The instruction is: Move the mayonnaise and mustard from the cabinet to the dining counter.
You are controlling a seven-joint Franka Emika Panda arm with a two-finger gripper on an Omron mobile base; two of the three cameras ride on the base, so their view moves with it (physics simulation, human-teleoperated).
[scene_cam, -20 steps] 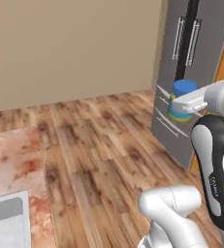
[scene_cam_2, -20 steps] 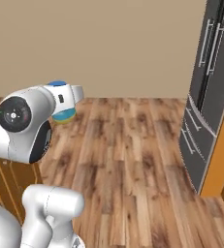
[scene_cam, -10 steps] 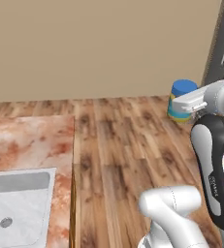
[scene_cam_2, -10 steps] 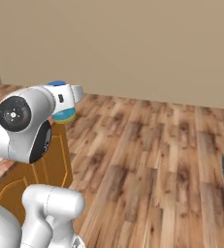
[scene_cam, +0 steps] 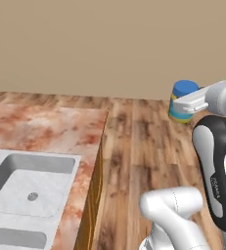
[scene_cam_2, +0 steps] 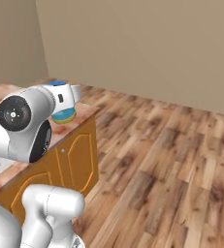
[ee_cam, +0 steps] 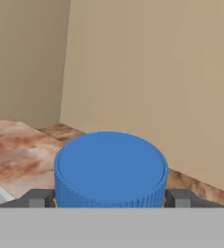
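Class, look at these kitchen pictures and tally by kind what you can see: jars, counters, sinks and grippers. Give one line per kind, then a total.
Jars: 1, the mayonnaise
Counters: 1, the dining counter
Sinks: 1, the sink
Grippers: 1, the gripper, closed on the mayonnaise
Total: 4

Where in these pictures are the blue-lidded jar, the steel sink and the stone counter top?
the mayonnaise (ee_cam: 109, 164): hand view, on the flat top of its blue lid.
the sink (scene_cam: 29, 183): left base view, on the basin floor.
the dining counter (scene_cam: 46, 127): left base view, on a bare stretch of marbled top.
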